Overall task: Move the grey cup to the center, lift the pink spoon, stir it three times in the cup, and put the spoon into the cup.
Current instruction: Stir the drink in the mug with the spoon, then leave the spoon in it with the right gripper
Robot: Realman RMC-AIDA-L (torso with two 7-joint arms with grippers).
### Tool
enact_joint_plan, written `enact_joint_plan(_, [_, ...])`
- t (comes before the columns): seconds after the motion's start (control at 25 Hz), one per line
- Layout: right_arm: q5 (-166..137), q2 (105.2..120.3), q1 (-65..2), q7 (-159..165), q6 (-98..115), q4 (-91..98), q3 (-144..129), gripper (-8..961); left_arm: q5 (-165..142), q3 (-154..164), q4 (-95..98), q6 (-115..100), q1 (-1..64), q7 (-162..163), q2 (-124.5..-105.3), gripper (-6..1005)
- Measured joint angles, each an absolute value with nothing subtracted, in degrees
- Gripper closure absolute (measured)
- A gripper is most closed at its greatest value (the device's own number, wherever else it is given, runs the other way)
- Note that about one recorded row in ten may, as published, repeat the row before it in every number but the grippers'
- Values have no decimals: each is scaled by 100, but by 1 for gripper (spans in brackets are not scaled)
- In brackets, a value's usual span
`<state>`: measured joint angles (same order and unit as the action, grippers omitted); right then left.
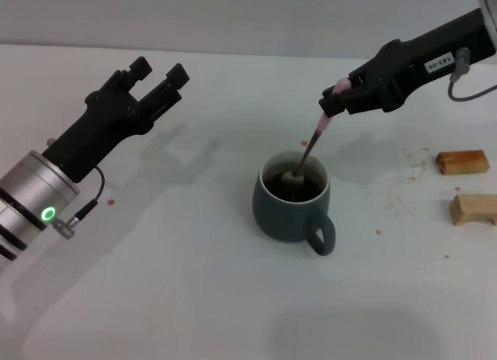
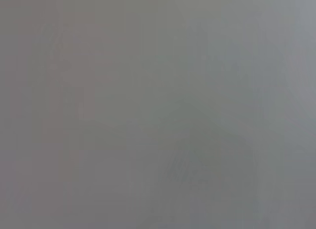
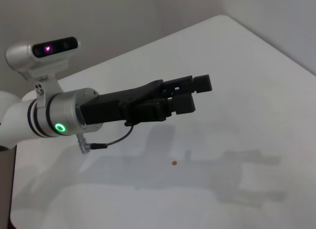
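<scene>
Head view: your right pincer [image 1: 332, 104] was clamped on the pink handle end of the spoon [image 1: 311, 148], which slanted down into the cup [image 1: 291, 197], its bowl showing at the surface of the dark liquid. The cup stood near the middle of the white bench [image 1: 194, 298], handle turned toward you and to your right. Nothing lay between cup and pincer.

To the right of the cup, well apart from it, two wooden blocks [image 1: 462, 162] lay near the bench edge, one behind the other, with small brown crumbs [image 1: 408, 170] scattered between them and the cup. One brown speck [image 1: 111, 202] lay on the left.

Your left pincer [image 1: 161, 73] hung above the bench on the left, well apart from the cup, its fingers apart and holding nothing; the right wrist view showed it [image 3: 190, 93] the same way, a green ring lit on its wrist.

A white label on your right arm carried writing, too small to read. The left wrist view showed only plain grey.
</scene>
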<state>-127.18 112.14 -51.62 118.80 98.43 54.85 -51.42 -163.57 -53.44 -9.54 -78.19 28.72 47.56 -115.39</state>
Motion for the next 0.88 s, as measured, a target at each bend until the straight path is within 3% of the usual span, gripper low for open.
enact_joint_plan(0.52, [-12809,11308,-5208,11773,9234,4913,-5661,854,-16356,-5343,-905,-7809,2880,4764,-11531,170])
enact_joint_plan(0.88, [-13146,11266,-5162,11800,9035,4897,-5592,854,-16356,-5343,-899,-7756,2916,4764,-11548,170])
